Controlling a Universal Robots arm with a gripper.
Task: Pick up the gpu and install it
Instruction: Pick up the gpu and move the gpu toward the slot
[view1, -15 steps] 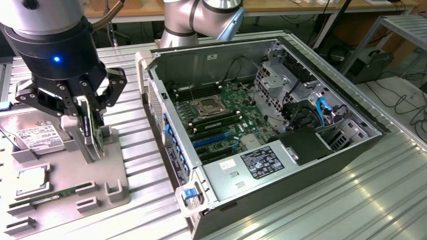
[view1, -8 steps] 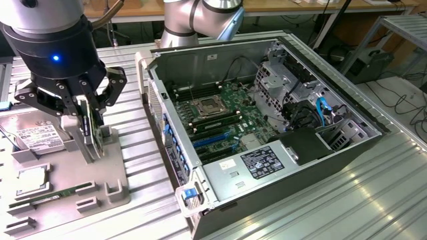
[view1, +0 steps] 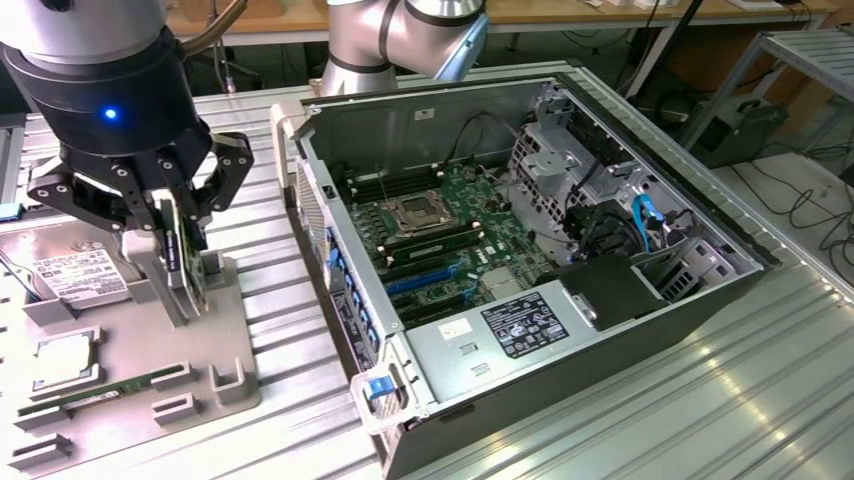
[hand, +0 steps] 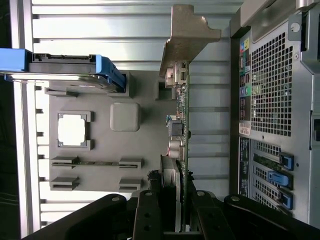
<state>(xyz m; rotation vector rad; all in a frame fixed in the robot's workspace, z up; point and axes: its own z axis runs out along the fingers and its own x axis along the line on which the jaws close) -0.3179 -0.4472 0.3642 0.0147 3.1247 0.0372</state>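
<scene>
**Graphics card (view1: 178, 285) held upright in the gripper (view1: 167, 235)**

I see the card standing on edge. It is a thin flat board with a green edge, a dark face and a long silver bracket along one end. The gripper's fingers clamp its two faces. It sits at the grey holder (view1: 227, 335), near the open computer case (view1: 667, 340), on the exterior view's left. I can't tell whether its lower edge is clear of the holder's slot.

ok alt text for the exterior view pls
The tool grips the gpu, which stands on edge in a grey parts tray on the exterior view's left. An open computer case lies beside it, motherboard exposed.
</scene>
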